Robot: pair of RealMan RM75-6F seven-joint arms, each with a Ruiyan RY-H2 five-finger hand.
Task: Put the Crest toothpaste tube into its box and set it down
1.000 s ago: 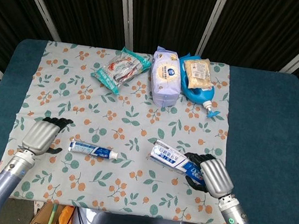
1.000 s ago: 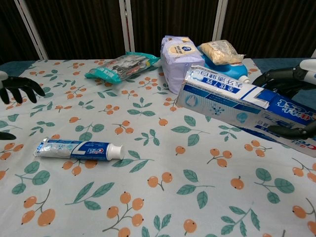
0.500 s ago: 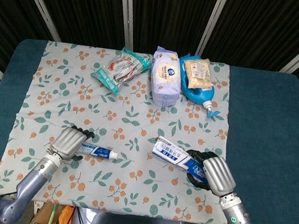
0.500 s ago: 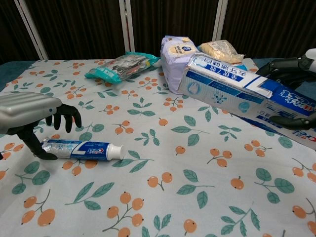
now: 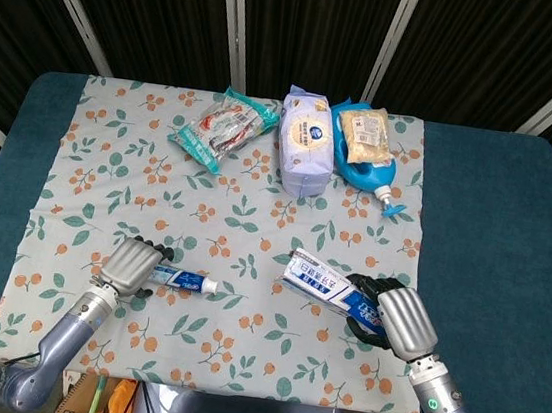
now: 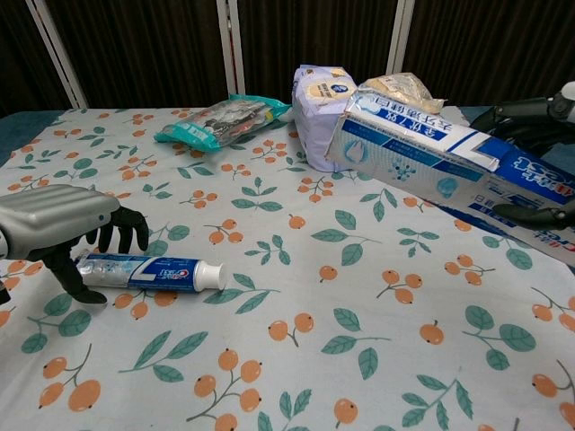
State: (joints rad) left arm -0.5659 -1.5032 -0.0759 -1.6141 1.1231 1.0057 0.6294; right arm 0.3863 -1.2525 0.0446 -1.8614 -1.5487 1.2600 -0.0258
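Head view: a blue table (image 5: pixel 486 222) under a floral cloth (image 5: pixel 110 166). The right hand (image 5: pixel 398 320) grips the Crest box (image 5: pixel 322 286), tilted off the cloth. The left hand (image 5: pixel 133 265), fingers curled apart, straddles the toothpaste tube (image 6: pixel 148 271) lying flat, its white cap pointing right.

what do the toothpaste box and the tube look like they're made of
Box: seems printed cardboard with a slight sheen, with flat faces and crisp folded edges. Tube: likely soft glossy plastic or laminate, flattened at the crimped end, with a hard white plastic cap.
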